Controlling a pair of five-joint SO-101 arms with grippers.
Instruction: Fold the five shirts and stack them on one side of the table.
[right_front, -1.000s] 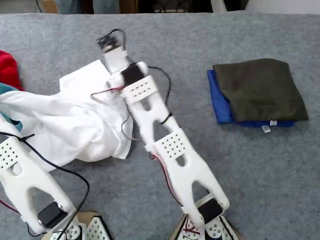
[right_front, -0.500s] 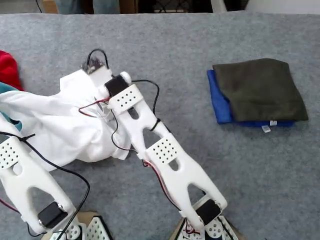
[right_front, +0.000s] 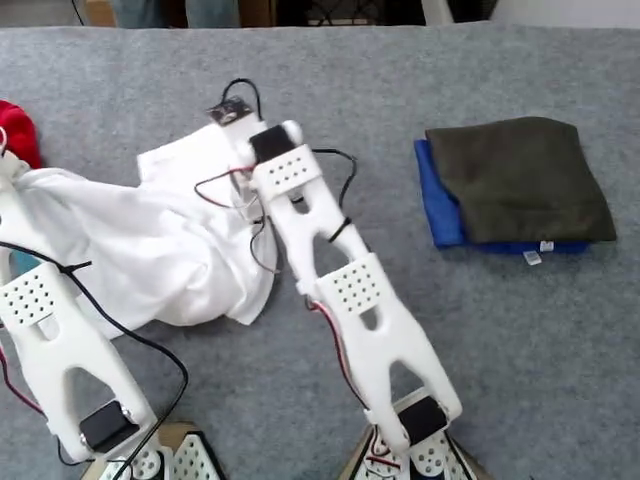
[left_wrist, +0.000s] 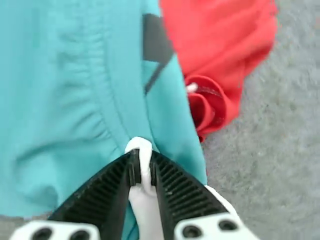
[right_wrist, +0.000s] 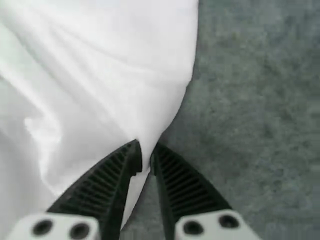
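A white shirt (right_front: 160, 240) lies crumpled on the left half of the grey table. My left gripper (right_front: 8, 172) at the far left edge is shut on a fold of the white shirt (left_wrist: 141, 156) and holds it above a teal shirt (left_wrist: 65, 90) and a red shirt (left_wrist: 220, 45). My right gripper (right_front: 240, 135) sits at the white shirt's right edge. Its jaws (right_wrist: 145, 155) are closed on the hem of the white shirt (right_wrist: 100, 75), right beside bare table. The red shirt (right_front: 15, 130) peeks out at the left edge in the high view.
At the right stands a folded olive shirt (right_front: 520, 175) stacked on a folded blue shirt (right_front: 440, 205). Bare grey table (right_front: 380, 90) stretches between the stack and the white shirt. The right arm's cables (right_front: 335, 175) loop over the table beside it.
The right gripper swung left over the shirt, then back right and farther away, coming down and closing on the white hem. The left arm moved farther away, carrying the shirt's left edge over the teal shirt.
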